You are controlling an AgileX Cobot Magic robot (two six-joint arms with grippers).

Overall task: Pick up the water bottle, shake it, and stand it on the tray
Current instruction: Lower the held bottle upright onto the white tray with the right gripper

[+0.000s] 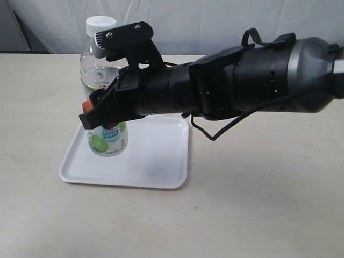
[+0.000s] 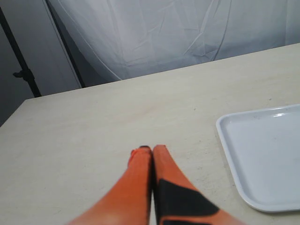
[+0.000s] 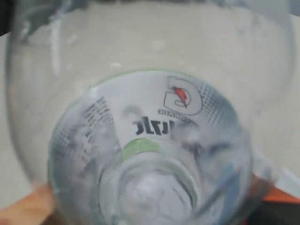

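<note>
The clear water bottle (image 1: 106,141), with its white cap (image 1: 100,24) and green-patched label, is held upright in the air above the left part of the white tray (image 1: 153,166). My right gripper (image 1: 99,115) reaches across from the right and is shut on the bottle's middle. In the right wrist view the water bottle (image 3: 150,117) fills the picture, with an orange finger (image 3: 21,211) on either side of it. The base is clear of the tray. My left gripper (image 2: 151,149) is shut with nothing in it, well above the table beside the tray (image 2: 262,154).
The beige table (image 1: 258,193) stretches right of and in front of the tray. A white curtain (image 1: 215,21) hangs behind the table. A dark stand (image 2: 21,72) rises beyond the table's far corner in the left wrist view.
</note>
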